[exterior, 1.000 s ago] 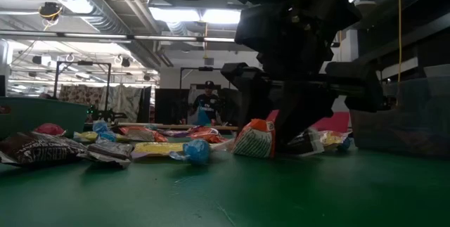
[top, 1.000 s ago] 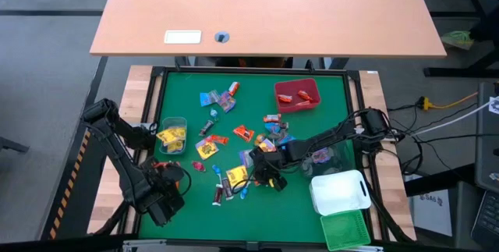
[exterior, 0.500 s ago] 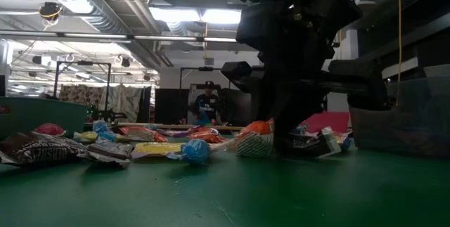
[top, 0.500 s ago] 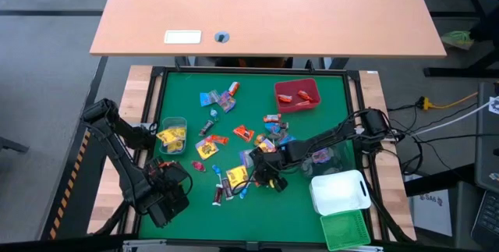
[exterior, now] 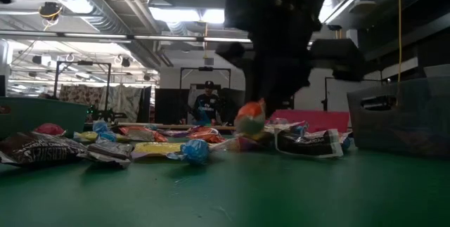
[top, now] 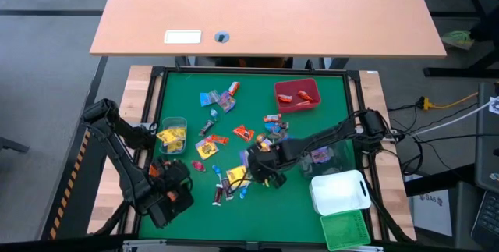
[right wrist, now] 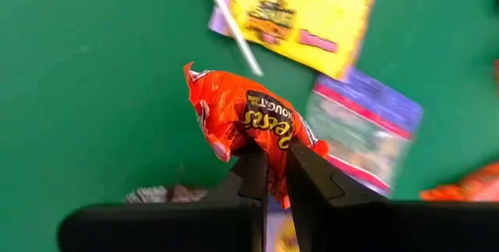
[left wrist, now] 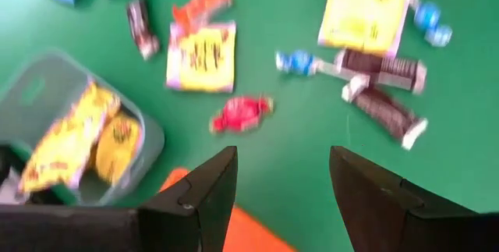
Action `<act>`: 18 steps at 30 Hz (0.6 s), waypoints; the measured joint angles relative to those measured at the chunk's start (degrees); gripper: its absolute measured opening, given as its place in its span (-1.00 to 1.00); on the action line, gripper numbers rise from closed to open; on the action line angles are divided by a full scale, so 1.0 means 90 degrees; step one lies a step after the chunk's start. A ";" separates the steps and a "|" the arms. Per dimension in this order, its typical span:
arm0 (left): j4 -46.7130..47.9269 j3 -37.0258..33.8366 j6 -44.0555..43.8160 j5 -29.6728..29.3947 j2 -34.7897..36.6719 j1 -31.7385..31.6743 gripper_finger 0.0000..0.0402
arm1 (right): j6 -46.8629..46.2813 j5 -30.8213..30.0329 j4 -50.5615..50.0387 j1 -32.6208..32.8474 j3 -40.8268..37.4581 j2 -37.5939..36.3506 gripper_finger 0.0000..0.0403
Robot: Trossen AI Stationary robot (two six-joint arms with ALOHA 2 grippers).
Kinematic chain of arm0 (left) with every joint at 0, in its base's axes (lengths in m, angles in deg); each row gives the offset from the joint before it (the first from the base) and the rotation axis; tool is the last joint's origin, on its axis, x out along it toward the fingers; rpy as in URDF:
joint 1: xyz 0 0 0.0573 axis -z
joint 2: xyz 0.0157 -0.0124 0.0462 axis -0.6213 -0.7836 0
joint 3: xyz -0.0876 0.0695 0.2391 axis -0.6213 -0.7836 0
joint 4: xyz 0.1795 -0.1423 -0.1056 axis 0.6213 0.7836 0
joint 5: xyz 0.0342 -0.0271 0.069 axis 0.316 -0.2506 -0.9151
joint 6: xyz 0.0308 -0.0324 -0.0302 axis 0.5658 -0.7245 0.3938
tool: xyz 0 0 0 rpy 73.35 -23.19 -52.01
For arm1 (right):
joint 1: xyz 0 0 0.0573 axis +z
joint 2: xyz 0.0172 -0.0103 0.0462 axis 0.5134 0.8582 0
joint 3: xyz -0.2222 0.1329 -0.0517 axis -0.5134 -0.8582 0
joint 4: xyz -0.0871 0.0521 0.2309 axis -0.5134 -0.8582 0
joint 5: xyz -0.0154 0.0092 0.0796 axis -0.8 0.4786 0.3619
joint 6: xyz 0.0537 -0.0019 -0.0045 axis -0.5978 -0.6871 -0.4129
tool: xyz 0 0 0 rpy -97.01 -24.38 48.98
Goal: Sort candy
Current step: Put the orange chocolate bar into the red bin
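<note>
Right gripper (right wrist: 277, 175) clamped on the lower end of a crinkled orange-red wrapped candy (right wrist: 248, 119), lifted clear of the green mat (top: 312, 205) near its centre; candy's long axis runs slantwise across the fingertips. Left gripper (left wrist: 281, 175) spread apart, near the mat's front-left corner.

candy (top: 234, 139) mid-table, bins (top: 297, 94) around it

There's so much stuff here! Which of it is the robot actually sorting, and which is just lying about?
Part of the job:
- orange candy pinched in the right end effector
- loose candies on the green mat
- clear bin with yellow candies
- red bin
- white bin, green bin

Just lying about:
- wooden desk behind
- white card on it
</note>
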 joint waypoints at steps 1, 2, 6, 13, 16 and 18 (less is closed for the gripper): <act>-0.0012 0.0000 0.0001 -0.0218 0.0000 0.0001 -0.04 | 0.0075 -0.0055 -0.0192 0.0000 0.0119 -0.0002 -0.85; -0.0038 0.0000 0.0001 -0.0415 0.0000 0.0001 -0.04 | 0.0147 -0.0080 -0.0405 0.0000 0.0244 -0.0011 -0.85; -0.0165 0.0000 0.0296 -0.0923 0.0000 -0.0035 -0.04 | 0.0324 -0.0084 -0.1391 -0.0048 0.0793 -0.0122 -0.85; -0.0207 -0.0038 0.1794 -0.0884 0.0000 -0.0467 -0.04 | 0.0171 -0.0086 -0.2597 -0.0523 0.1043 -0.0807 -0.86; -0.0213 -0.0220 0.2419 -0.0558 0.0000 -0.0772 -0.04 | -0.0001 -0.0096 -0.2874 -0.0890 0.0923 -0.1226 -0.86; -0.0216 -0.0424 0.2788 -0.0259 0.0000 -0.0997 -0.04 | -0.0112 -0.0176 -0.2890 -0.1216 0.0790 -0.1487 -0.85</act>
